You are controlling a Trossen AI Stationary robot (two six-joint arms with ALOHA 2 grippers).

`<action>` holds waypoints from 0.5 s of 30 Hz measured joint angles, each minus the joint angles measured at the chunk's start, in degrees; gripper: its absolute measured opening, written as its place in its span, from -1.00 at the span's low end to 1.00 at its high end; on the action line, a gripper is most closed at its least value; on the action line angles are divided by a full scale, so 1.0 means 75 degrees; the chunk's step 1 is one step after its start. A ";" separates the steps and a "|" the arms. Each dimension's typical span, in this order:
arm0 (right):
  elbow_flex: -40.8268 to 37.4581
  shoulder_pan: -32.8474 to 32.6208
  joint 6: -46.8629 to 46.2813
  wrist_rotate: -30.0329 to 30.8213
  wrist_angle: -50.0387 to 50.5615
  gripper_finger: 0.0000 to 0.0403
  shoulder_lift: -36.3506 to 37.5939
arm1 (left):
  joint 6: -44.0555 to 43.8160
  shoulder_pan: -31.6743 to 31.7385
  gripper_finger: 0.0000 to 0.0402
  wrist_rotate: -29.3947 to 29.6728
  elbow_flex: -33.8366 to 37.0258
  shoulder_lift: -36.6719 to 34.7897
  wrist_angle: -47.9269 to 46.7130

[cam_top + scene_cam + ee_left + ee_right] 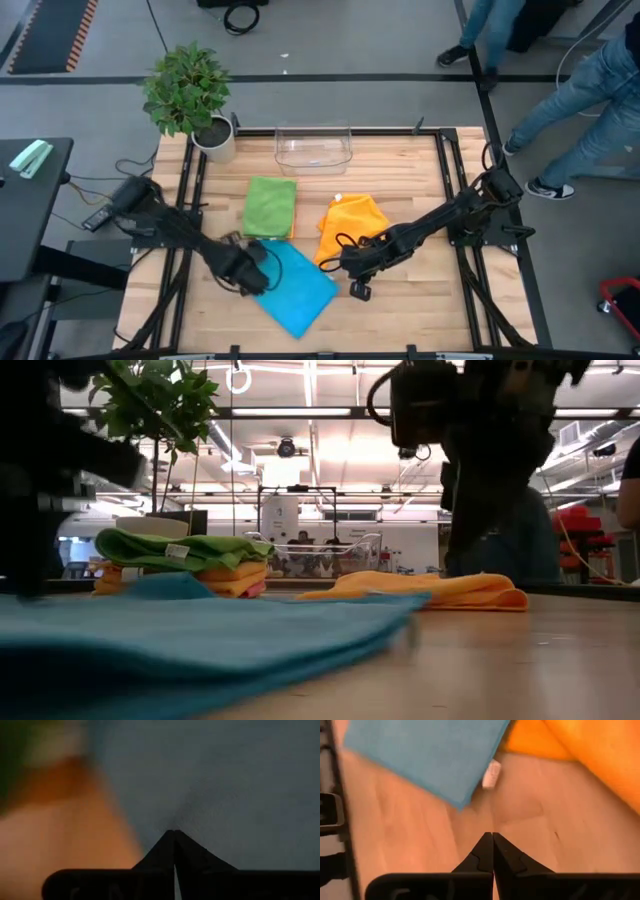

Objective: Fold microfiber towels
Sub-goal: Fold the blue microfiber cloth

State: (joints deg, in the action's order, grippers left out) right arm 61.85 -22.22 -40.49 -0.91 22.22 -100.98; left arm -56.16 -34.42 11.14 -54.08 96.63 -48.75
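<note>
The left hand [262,268], fingers pressed together, moves quickly at the blue towel's [298,287] left edge; the right hand [345,268], likewise pressed together, hovers above bare table [400,300] nearby.

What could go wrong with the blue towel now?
The left gripper is shut over the blue towel, so it might drag or bunch it instead of folding it neatly. The right gripper is shut above bare wood near the towel's corner, so it may miss that corner. The orange towel lies close and could get caught.
</note>
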 joint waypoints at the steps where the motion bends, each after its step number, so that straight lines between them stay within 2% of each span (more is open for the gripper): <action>1: 0.0056 0.0000 0.0035 -0.0002 0.0009 -0.98 0.0034 | -0.0059 0.0004 -0.96 0.0088 0.0006 -0.0310 -0.0455; 5: 0.0069 0.0000 0.0082 0.0125 -0.0016 -0.98 0.0322 | -0.0469 -0.0326 -0.94 0.0379 -0.0043 -0.1596 -0.0521; 9: 0.0069 -0.0042 0.0438 0.0403 -0.0453 -0.98 0.0375 | -0.1225 -0.1151 -0.86 0.1726 -0.0065 -0.2430 0.1016; 12: 0.0069 -0.0156 0.1221 0.0460 -0.0840 -0.98 0.0255 | -0.0276 -0.1811 -0.90 0.2519 -0.0088 -0.2278 0.2963; 15: 0.0069 -0.0275 0.1918 0.0532 -0.1162 -0.98 0.0219 | 0.1243 -0.2189 -0.96 0.2685 -0.0073 -0.1687 0.4643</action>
State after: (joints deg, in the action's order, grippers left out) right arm 62.37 -24.28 -26.10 3.09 13.51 -99.33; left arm -46.84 -50.84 31.28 -54.64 83.98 -13.93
